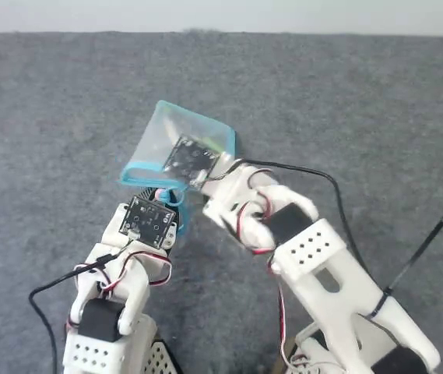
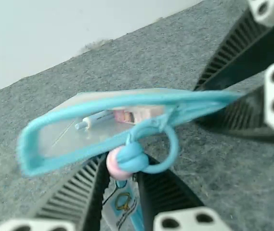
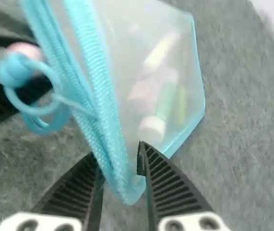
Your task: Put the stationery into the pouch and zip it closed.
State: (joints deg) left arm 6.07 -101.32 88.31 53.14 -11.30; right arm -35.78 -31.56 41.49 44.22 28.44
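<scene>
Above the surface (image 1: 50,117), the pouch (image 1: 182,125) already holds the stationery (image 3: 158,91), right tool (image 3: 120,166) clamping its end, left tool (image 2: 120,192) pinching the zip pull (image 2: 129,156), mouth not yet zipped.

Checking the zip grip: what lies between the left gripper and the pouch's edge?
The zipper pull, a pink bead and blue loop, as the left wrist view shows.

Leaning inward over the desk: left arm (image 1: 120,300) and right arm (image 1: 326,261), wrists close.
Jaws pinched nearly together on left gripper (image 2: 122,169) and right gripper (image 3: 118,153).
</scene>
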